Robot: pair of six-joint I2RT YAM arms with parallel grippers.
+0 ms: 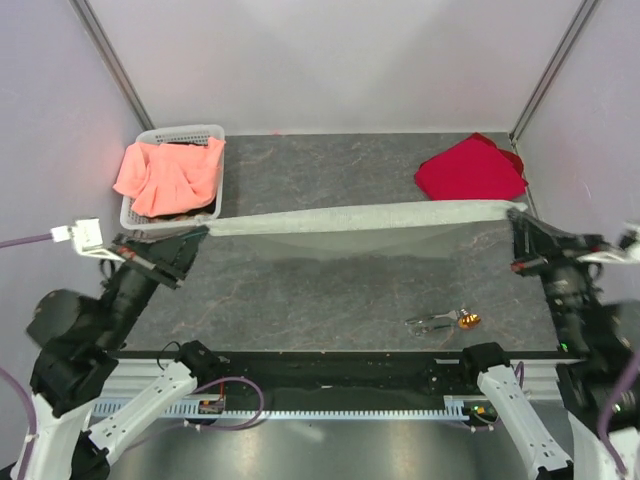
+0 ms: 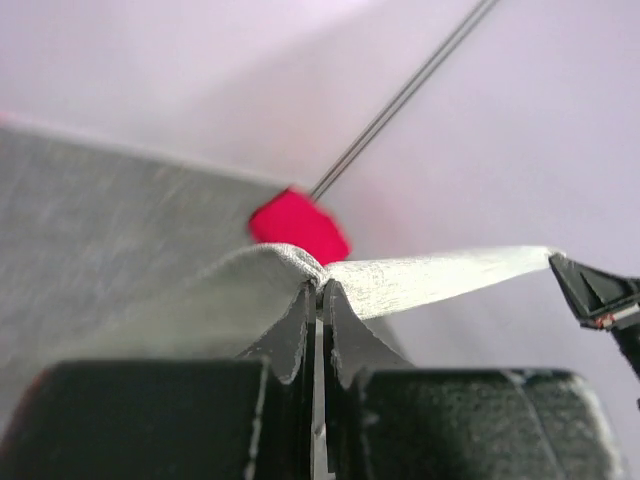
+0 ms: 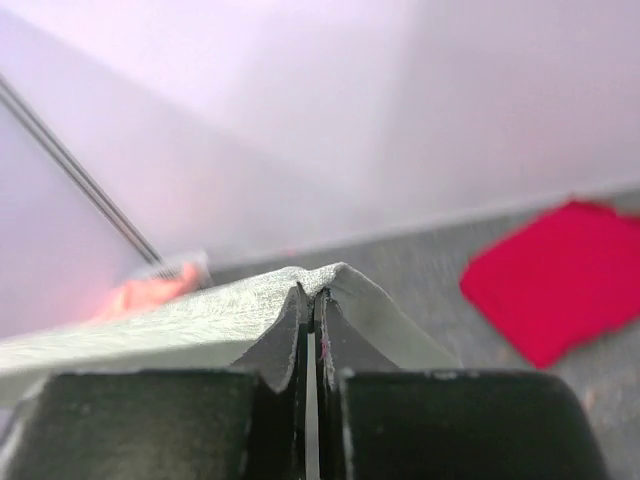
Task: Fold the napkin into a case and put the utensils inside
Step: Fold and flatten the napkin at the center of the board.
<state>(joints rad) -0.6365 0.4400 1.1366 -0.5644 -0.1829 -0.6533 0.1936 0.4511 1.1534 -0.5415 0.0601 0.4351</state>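
From above, the napkin [image 1: 360, 217] hung as a long, pale band across the middle of the frame, pulled taut above the dark table [image 1: 330, 290] and sagging slightly along its lower edge. The left gripper [image 1: 200, 232] was clenched on its left end, just below a white basket [image 1: 180, 131] holding a salmon cloth [image 1: 165, 175] in the upper left. The right gripper [image 1: 515, 212] was clamped on its right end, just below a red cloth [image 1: 470, 168] in the upper right. The utensils [image 1: 445, 321] lay on the table in the lower right, well apart from the napkin. In the left wrist view, the fingers met at lower centre, pinching a raised fold of the napkin, which ran off to the right edge where the other gripper's dark tip showed. The red cloth was a blur at centre. In the right wrist view, the fingers were likewise closed on a fold of napkin at lower centre, the fabric stretching towards the lower left. The red cloth lay at right.
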